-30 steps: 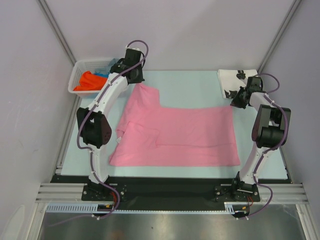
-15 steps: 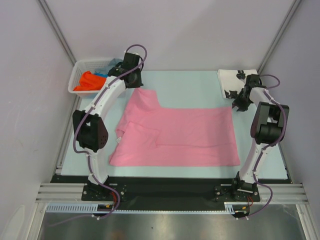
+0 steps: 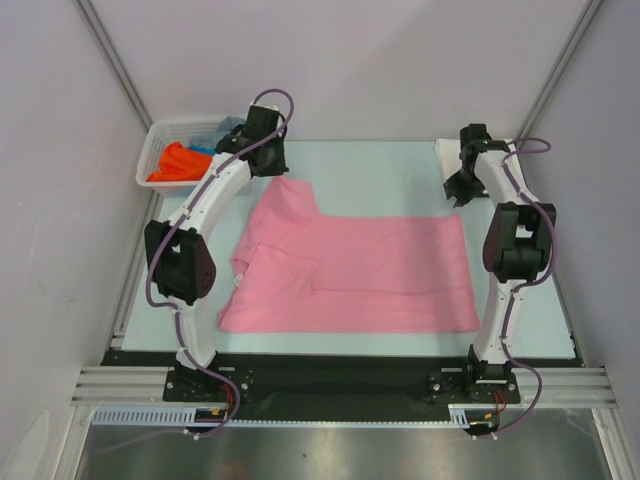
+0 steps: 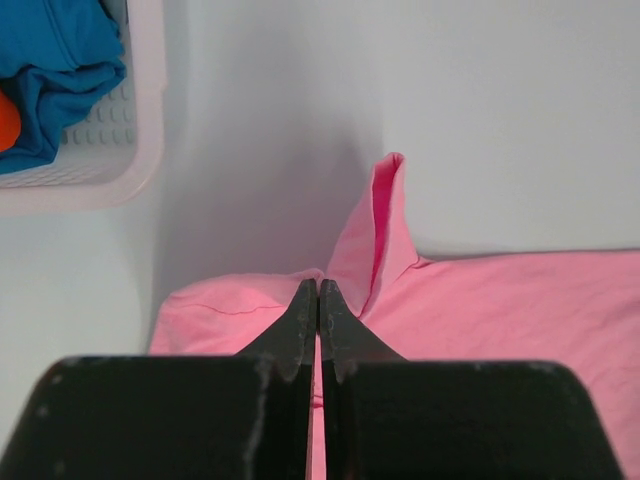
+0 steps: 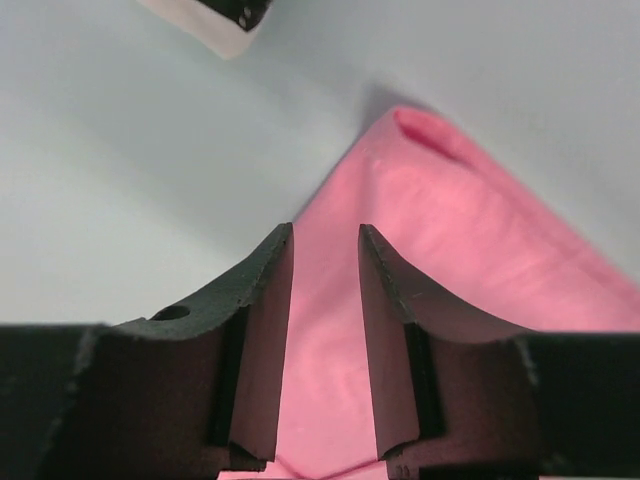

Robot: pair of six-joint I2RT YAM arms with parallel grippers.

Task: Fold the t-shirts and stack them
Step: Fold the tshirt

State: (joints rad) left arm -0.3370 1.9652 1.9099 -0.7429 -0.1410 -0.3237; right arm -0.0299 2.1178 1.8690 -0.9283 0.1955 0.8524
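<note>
The bench [image 3: 380, 165] carries the pink t-shirt [image 3: 370, 270] spread flat across its middle. The lattice basket [image 3: 160, 138] at the far left holds an orange t-shirt [image 3: 172, 160] and a blue t-shirt [image 4: 50, 60]. The left gripper [image 4: 318, 287] is closed, apparently pinching the pink shirt's far left corner. The right gripper [image 5: 325, 232] stands apart over its far right corner, near the white printed t-shirt [image 5: 205, 25].

The pale blue desk [image 3: 380, 170] carries a pink t-shirt [image 3: 380, 270] spread flat across its middle, one sleeve folded inward at the left. A white t-shirt with black print [image 3: 445, 155] lies at the far right corner. A white lattice basket [image 3: 165, 135] sits at the far left corner.
</note>
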